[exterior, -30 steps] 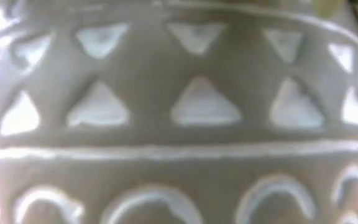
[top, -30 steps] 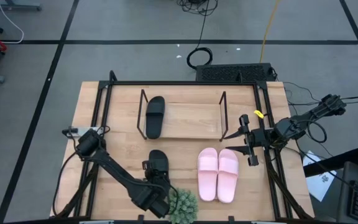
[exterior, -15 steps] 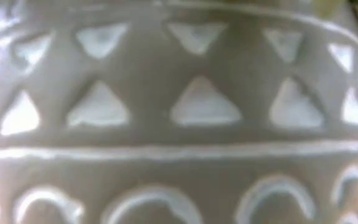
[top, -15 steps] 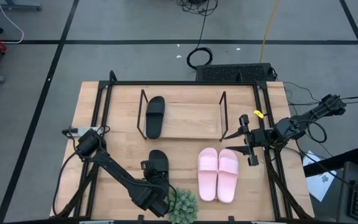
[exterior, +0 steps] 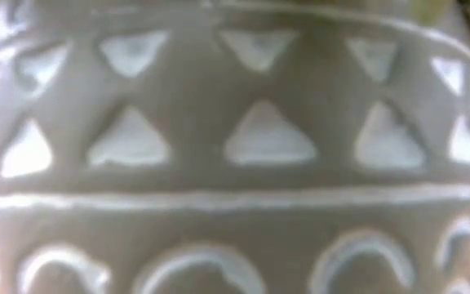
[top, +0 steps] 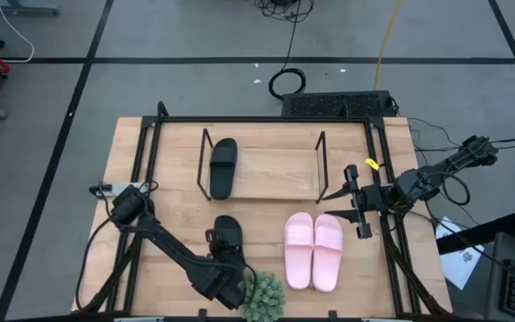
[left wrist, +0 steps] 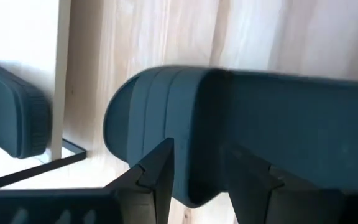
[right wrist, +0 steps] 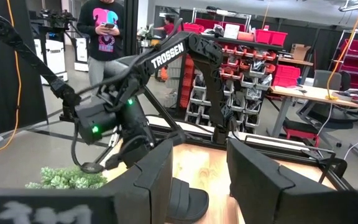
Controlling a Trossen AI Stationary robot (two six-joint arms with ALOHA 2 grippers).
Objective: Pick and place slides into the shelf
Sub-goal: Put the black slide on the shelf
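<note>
One black slide (top: 223,167) lies sole-down on the shelf (top: 271,172), at its left end. The other black slide (top: 228,233) lies flat on the table. My left gripper (left wrist: 197,183) is open and hangs low over it from the near side. One finger (left wrist: 160,174) is over the bare footbed and the other (left wrist: 253,186) over the strap (left wrist: 291,118). The pink pair (top: 314,250) lies side by side on the table, right of centre. My right gripper (right wrist: 201,180) waits open by the table's right rail. My left gripper comes at the black slide from above, by the strap's near edge, near one long side of the sole. I cannot tell whether the fingers touch it. The slide lies flat on the table.
A potted plant (top: 262,295) stands at the table's near edge, right beside my left wrist. Its patterned pot (exterior: 235,147) fills the whole low view. Black rails (top: 266,119) frame the table. A person (right wrist: 107,37) stands in the room beyond.
</note>
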